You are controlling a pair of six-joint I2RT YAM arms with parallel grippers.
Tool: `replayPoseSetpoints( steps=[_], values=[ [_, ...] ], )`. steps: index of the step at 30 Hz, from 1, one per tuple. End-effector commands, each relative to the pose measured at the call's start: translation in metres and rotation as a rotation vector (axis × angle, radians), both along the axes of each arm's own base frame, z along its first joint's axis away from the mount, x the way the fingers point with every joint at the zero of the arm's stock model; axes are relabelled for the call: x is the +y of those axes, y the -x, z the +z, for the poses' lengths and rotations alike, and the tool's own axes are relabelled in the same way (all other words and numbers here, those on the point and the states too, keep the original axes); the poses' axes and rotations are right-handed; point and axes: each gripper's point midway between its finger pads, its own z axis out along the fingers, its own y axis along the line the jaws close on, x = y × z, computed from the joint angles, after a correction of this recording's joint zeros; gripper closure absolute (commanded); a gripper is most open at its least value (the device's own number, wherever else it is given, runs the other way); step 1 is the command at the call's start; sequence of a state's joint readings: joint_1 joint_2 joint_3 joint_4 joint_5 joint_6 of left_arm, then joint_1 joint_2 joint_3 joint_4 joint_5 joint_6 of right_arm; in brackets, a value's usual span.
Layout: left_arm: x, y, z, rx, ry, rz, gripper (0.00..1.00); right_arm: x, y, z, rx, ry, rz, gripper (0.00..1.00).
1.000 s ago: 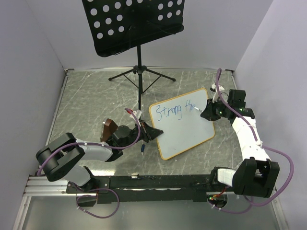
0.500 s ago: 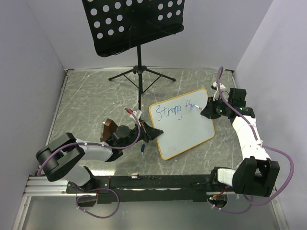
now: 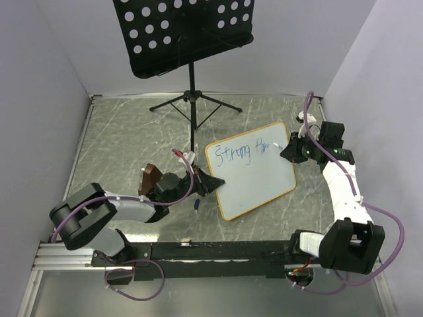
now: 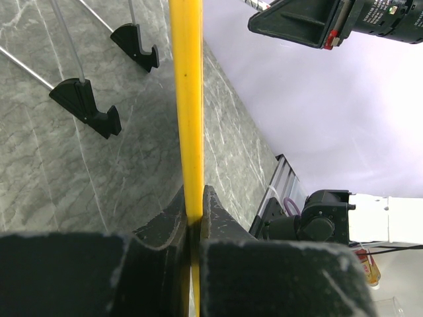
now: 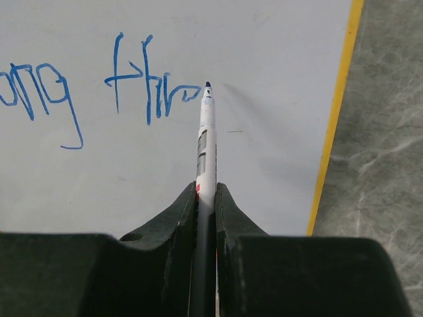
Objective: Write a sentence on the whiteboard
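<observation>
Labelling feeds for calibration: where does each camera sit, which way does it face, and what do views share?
Top external: above and behind the bases, looking down on music stand and whiteboard; left arm and right arm show.
Left wrist: rides the left arm, sighting past the left end effector along the whiteboard's clamped frame edge toward the stand's feet.
Right wrist: rides the right arm, looking past the right end effector down the marker at the blue writing.
Shared: top external also shows that writing.

Top camera high, looking down on table (image 3: 132,132); wrist cameras close; all share whiteboard (image 3: 254,178)
</observation>
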State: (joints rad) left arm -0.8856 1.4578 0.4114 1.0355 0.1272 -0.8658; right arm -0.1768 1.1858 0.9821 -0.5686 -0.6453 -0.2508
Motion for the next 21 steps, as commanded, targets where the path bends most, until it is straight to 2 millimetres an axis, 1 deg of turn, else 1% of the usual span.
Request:
replayPoseSetpoints(
  steps=[1,21],
  values=[
    [-0.0069,0.0022,0.0373,-0.117,0.087,-0.036,0.99,-0.0033,-0.0102,0.0187,-0.073,0.009,-0.004,1.00],
    [-0.0081,0.0023,0.0390,-0.125,0.084,-0.042,0.99,0.0002,-0.0110,0.0165,-0.070,0.000,0.028,1.00]
  ],
)
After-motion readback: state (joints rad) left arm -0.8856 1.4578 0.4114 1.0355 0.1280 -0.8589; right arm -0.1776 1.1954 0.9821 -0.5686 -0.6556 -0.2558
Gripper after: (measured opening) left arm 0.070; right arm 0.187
